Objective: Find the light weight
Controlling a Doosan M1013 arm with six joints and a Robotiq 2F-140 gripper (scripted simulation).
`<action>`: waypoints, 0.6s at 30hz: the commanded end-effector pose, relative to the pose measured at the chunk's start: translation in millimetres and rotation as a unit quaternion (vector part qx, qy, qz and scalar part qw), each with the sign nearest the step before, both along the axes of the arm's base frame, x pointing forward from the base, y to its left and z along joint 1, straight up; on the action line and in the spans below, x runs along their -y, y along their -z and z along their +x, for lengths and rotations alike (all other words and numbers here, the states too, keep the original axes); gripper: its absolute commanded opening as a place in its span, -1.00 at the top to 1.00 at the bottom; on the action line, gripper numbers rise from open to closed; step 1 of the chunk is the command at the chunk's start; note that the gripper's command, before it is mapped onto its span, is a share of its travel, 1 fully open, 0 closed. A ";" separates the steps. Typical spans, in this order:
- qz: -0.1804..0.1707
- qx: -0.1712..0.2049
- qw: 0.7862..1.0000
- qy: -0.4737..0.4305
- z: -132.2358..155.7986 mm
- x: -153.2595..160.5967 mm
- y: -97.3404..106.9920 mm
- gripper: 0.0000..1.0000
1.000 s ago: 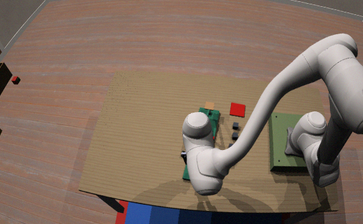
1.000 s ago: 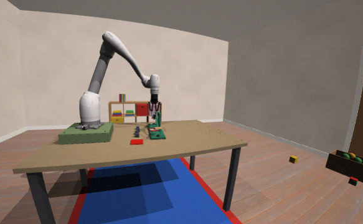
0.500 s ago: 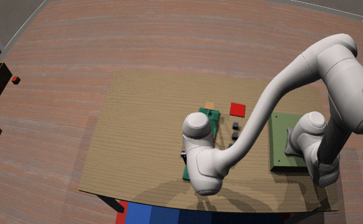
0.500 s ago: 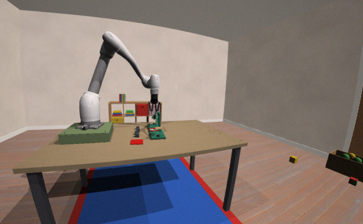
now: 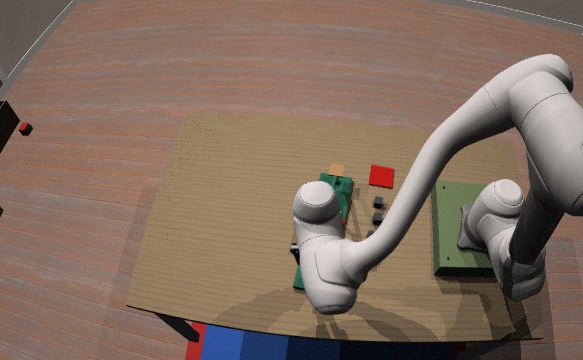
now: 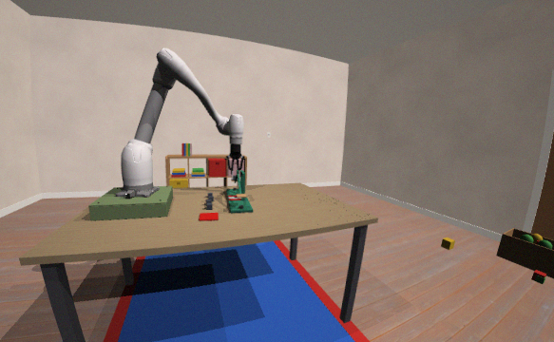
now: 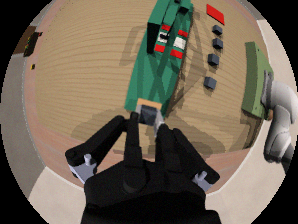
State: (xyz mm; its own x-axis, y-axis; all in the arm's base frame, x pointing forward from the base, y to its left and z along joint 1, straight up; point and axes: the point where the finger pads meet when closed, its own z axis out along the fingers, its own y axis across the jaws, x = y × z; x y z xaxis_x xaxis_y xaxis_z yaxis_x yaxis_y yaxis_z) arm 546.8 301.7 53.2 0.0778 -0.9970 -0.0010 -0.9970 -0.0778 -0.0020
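My gripper (image 6: 235, 179) (image 7: 147, 112) points down at one end of the green rocker balance (image 5: 298, 280) (image 7: 141, 82). It is shut on a dark weight (image 7: 148, 114), which is at the orange pan (image 7: 156, 103) there; whether the weight rests on the pan I cannot tell. The other orange pan (image 5: 336, 169) (image 6: 241, 195) shows no weight. The dark pointer is over the white field (image 7: 162, 37) in the wrist view. Several dark weights (image 5: 378, 202) (image 6: 209, 206) (image 7: 213, 60) stand apart in a row beside the balance. The flat red dish (image 5: 381, 176) (image 6: 208, 217) (image 7: 215, 14) beyond the row is empty.
The arm's green base block (image 5: 441, 225) (image 6: 129, 209) (image 7: 251, 80) stands on the table on the other side of the weight row. The balance's tall green post (image 6: 241, 181) rises close to the gripper. A shelf (image 6: 167, 171) stands behind the table.
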 end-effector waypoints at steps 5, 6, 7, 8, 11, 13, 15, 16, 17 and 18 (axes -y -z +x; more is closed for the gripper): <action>0.001 0.001 1.000 -0.001 1.1 3.5 6.9 0.51; 0.001 0.001 1.000 -0.001 1.2 3.9 7.8 0.51; 0.001 0.001 1.000 -0.001 1.2 4.1 8.2 0.51; 0.001 0.001 1.000 -0.001 1.2 4.2 8.3 0.51; 0.001 0.001 1.000 -0.001 1.3 4.9 9.6 0.51; 0.001 0.001 1.000 -0.001 1.4 6.2 12.1 0.51; 0.001 0.001 1.000 -0.001 1.5 7.2 14.1 0.51; 0.001 0.001 1.000 -0.001 1.5 7.4 14.5 0.51; 0.001 0.001 1.000 -0.001 1.5 7.5 14.6 0.51; 0.001 0.001 1.000 -0.001 1.5 7.5 14.7 0.51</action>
State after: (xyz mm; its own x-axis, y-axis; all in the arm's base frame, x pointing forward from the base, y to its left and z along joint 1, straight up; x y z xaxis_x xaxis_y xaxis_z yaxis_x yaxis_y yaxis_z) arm 547.2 296.0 41.6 0.0778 -0.9970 -0.0008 -0.9970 -0.0778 -0.0016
